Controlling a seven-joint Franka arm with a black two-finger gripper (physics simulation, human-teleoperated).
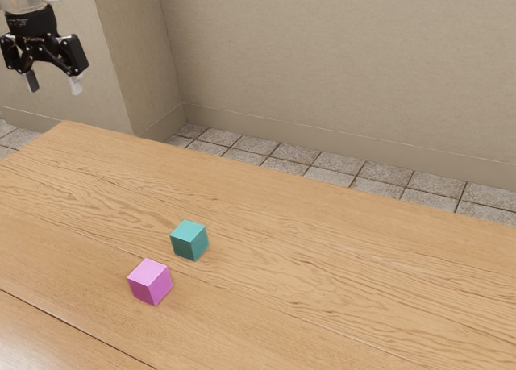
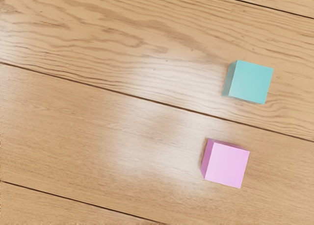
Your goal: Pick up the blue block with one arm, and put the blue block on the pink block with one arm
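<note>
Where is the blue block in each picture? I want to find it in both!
Exterior view: the blue block sits on the wooden table, just behind the pink block and toward the exterior view's right of it, not touching.
Wrist view: the blue block lies close to the pink block, a plank seam running between them.
Shared landmark: the pink block, its nearest neighbour in both.

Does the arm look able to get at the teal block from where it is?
Probably yes: the teal block sits apart from the pink block on bare wooden table, nothing over it, and the jaws hang open high above.
</note>
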